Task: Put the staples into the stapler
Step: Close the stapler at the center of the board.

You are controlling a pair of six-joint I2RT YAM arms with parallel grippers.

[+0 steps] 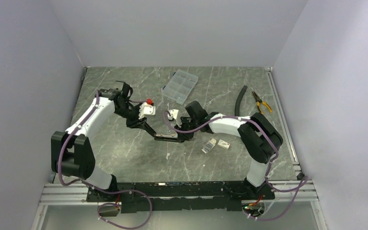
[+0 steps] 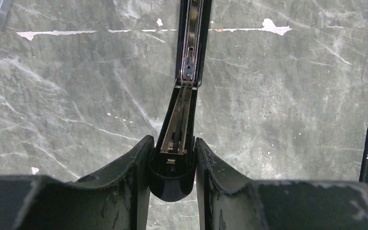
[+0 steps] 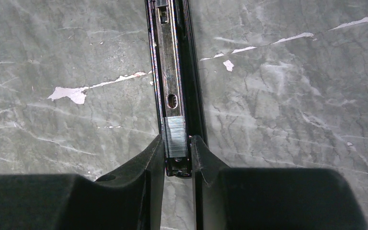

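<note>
On the bench [image 1: 124, 153] the stapler [image 1: 165, 136] lies open, our left tool [image 2: 172, 142] clamped on its 10 o'clock end, our right tool [image 3: 177, 139] pinching the 3 o'clock end. The staples [image 3: 175, 143] already sit in that channel; next, we judge, release and fold it shut.

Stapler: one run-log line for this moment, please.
stapler open | left pincer grips cover end | right pincer closed on magazine end | staples strip in channel

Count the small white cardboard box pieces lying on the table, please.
2. One box piece lies beside the right arm; the red-marked box piece lies just right of it. The arms may hide more.
</note>
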